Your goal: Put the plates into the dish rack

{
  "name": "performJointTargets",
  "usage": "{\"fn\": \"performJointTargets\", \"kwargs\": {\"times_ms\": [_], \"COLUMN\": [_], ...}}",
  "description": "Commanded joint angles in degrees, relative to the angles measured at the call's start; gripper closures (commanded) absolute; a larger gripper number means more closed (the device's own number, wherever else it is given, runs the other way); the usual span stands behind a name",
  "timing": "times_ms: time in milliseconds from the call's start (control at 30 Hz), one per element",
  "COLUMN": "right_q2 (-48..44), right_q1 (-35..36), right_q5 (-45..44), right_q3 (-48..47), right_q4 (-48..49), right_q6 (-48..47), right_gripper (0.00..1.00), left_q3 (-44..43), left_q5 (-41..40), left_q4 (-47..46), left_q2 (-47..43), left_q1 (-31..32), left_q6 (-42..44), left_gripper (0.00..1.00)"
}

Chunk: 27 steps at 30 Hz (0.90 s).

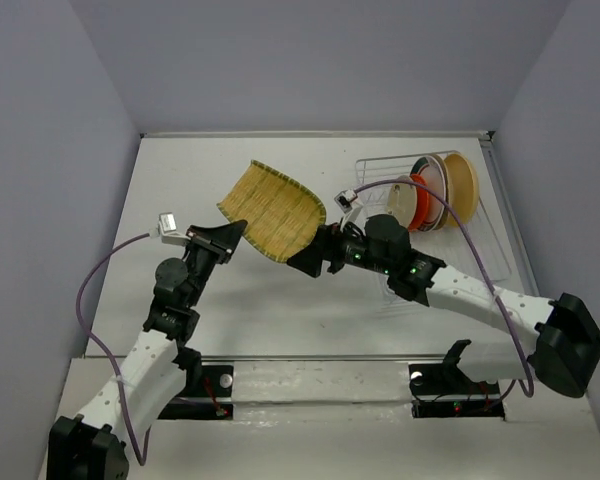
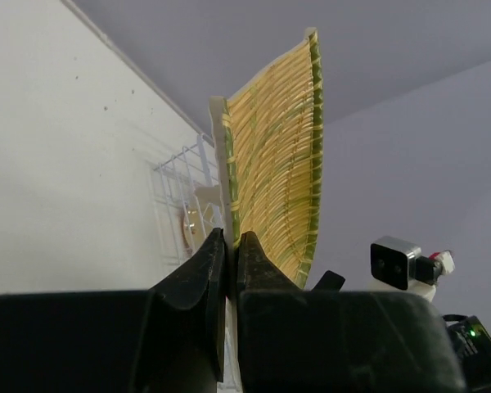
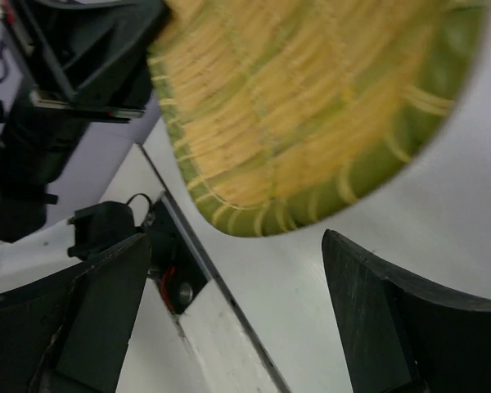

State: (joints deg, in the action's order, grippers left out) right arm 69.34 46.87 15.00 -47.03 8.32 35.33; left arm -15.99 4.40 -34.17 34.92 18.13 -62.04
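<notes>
So the ribbed yellow-green oblong plate is up in the air around the middle of the top view, a bit left of center, tilted with its woven-looking face toward the camera. The left gripper has it by the lower left edge. In the left wrist view the 2 fingers are pinched tight on the plate's rim and the plate rises straight up out of them. The right gripper sits just beside the plate's lower right edge. In the right wrist view its jaws are spread wide with nothing between them, and the plate fills the top of the frame beyond the fingertips, so it's not gripping anything. The dish rack is at the upper right of the top view, well apart from the held plate. There are round plates standing on edge in it, including a tan plate at the far right and a small orange plate. The rack sits on the white table.
</notes>
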Motion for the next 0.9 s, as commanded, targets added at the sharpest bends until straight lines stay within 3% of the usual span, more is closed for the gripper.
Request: {"fn": "performJointTargets", "kwargs": {"times_ms": [0,67,133,167,200,267,500,567,600,633,667,733,800,867], "right_q2": [2.73,5.09,7.64,8.17,8.35,7.04,-3.94,-5.88,-7.02,-7.29,-7.2,-6.07,-4.57,-2.03], "right_q1": [2.87,3.66,4.37,5.06,5.07,5.07,5.07,5.07,5.07,3.94,2.97,-0.7,-3.53,-7.92], "right_q5": [-6.38,-8.5,-11.21,-12.1,-13.15,-14.91,-30.46,-33.71,-35.03,-36.09,-36.19,-35.85,-34.09,-31.27], "right_q3": [2.11,2.82,2.9,3.17,3.43,3.78,0.45,-4.11,-6.48,-12.07,-15.52,-25.42,-31.43,-38.88], "right_q4": [21.99,25.51,28.41,30.07,30.61,29.14,10.96,4.11,-4.54,-9.24,-19.72,-28.49,-40.27,-50.18], "right_q6": [8.0,10.63,12.65,13.09,13.18,12.57,0.12,-4.11,-8.65,-10.96,-13.25,-18.09,-21.26,-23.19], "right_gripper": [0.09,0.14,0.28,0.65,0.8,0.91,0.93,0.93,0.93,0.93,0.93,0.93,0.93,0.93], "left_q3": [1.66,3.33,4.12,4.21,4.39,4.74,5.97,6.15,5.88,4.58,3.95,2.2,1.23,0.0], "left_q5": [1.75,1.4,1.13,1.48,2.01,3.76,8.07,10.27,11.06,11.93,12.29,14.04,15.1,15.72], "left_q4": [-12.32,-13.72,-14.61,-14.69,-14.61,-13.73,-13.29,-13.38,-12.68,-9.19,-7.33,-3.54,-0.21,1.99], "left_q2": [0.68,-0.9,-2.13,-3.09,-3.54,-4.41,-4.68,-4.68,-4.68,-4.68,-4.6,-4.33,-4.33,-4.59], "left_q1": [-0.2,-0.2,-0.2,-0.2,-0.2,-0.2,-0.11,0.06,0.15,0.32,0.41,0.59,0.59,0.68], "left_q6": [-6.86,-8.88,-9.94,-9.94,-9.94,-9.59,-7.93,-6.0,-3.2,-1.52,0.15,4.55,7.27,10.53], "left_gripper": [0.94,0.94,0.94,0.94,0.94,0.94,0.94,0.82,0.75,0.59,0.51,0.18,0.07,0.04]}}
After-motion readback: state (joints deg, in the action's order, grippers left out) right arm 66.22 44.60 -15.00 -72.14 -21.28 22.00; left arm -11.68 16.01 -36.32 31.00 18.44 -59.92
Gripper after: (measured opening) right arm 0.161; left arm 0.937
